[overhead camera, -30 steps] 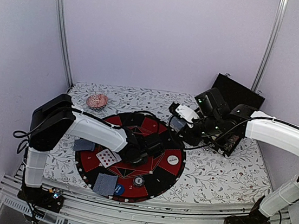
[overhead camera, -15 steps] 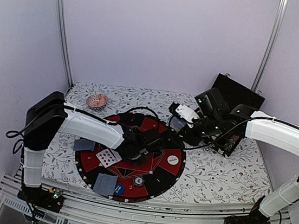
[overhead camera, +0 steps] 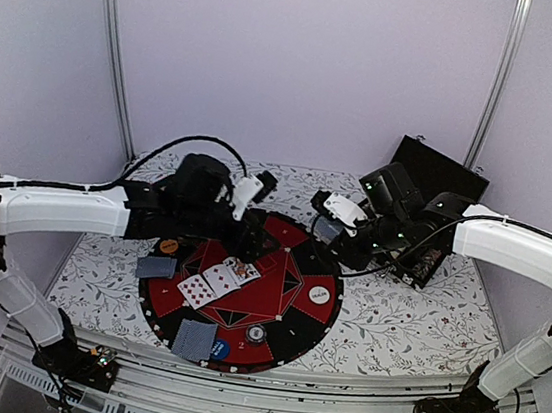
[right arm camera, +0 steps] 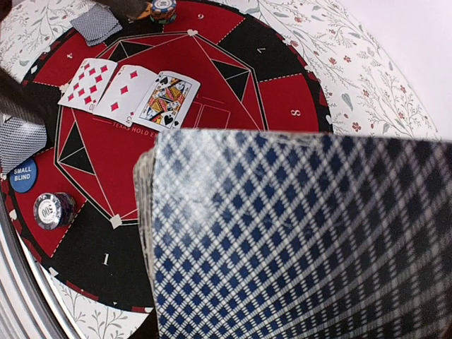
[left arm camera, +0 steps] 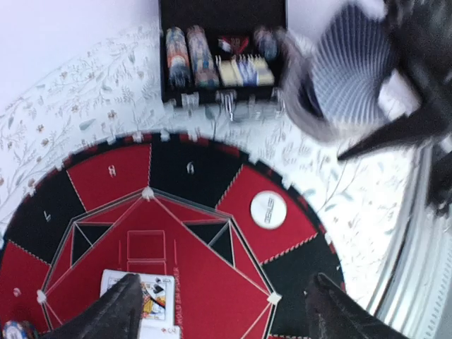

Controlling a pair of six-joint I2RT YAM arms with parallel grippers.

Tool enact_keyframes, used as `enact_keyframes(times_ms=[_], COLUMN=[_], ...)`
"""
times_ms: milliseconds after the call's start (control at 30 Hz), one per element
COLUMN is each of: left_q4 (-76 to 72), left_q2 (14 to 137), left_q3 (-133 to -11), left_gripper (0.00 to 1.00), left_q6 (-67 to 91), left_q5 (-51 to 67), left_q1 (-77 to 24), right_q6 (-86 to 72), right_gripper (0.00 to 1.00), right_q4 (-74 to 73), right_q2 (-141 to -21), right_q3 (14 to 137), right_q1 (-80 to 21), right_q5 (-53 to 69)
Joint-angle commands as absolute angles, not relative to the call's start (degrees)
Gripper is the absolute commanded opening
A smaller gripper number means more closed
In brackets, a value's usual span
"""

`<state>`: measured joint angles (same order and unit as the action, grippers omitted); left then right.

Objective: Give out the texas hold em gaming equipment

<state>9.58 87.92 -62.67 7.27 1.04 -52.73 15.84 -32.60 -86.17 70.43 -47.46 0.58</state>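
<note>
face-up cards (right arm camera: pixel 131 92) 3 | face-down card piles (overhead camera: pixel 156 267) 2 | deck (right arm camera: pixel 296 233) 1 | orange disc (overhead camera: pixel 168 246) 1 | white disc (overhead camera: pixel 320 295) 1 | blue disc (right arm camera: pixel 22 175) 1 | striped chip (right arm camera: pixel 53 208) at bottom of mat 1 | round mat (overhead camera: pixel 283 233) 1 | chip case (left arm camera: pixel 222 14) 1

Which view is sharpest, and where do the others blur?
Top external view: evenly lit and sharp. Left wrist view: motion-smeared, worst on the deck and chip case. Right wrist view: face-up cards crisp; the deck fills the foreground, slightly soft.

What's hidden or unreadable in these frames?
Right wrist: the card deck fills the lower frame, hiding everything behind it and how it's held.
Left wrist: the chip case is blurred, so chip counts are unreadable.
Top: the face-up cards are too small to read, and the right arm covers most of the case.
</note>
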Motion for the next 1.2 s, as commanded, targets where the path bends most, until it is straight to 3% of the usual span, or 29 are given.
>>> enact_keyframes(times_ms=[0,100,533,767,1000,1100,1167], left_q4=[-15.00,-21.81,-16.33,-7.91,-3.87,-3.23,-2.48], left_q2=[82.35,81.88,88.09,88.85,85.83,85.36,85.15], left_q3=[-54.58,-52.95,-57.14,-60.17,-59.58,-59.63,-59.87], left_gripper=[0.91,0.93,0.86,0.70,0.37,0.27,0.26], left_q6=[21.32,25.31,24.62,20.61,18.08,17.61,17.39], left_q5=[27.72,30.80,31.52,25.58,19.84,19.94,19.95], left_q1=[-45.46,-43.76,-43.85,-44.10,-43.99,-44.03,-43.96], right_q6=[15.24,15.38,15.53,16.14,16.58,16.66,16.78], right_gripper=[0.39,0.40,0.40,0.40,0.40,0.40,0.40], right_q4=[-31.79,-31.08,-30.08,-31.18,-31.13,-31.27,-31.29], right_q2=[-85.73,-86.64,-92.41,-93.24,-92.29,-92.36,-92.29], right_q3=[72.25,73.17,78.20,78.81,78.00,77.96,77.96], right_q1=[-49.17,-50.95,-55.86,-56.73,-56.76,-56.75,-56.70], right_q5=[2.64,4.03,5.96,3.98,2.67,2.49,2.09])
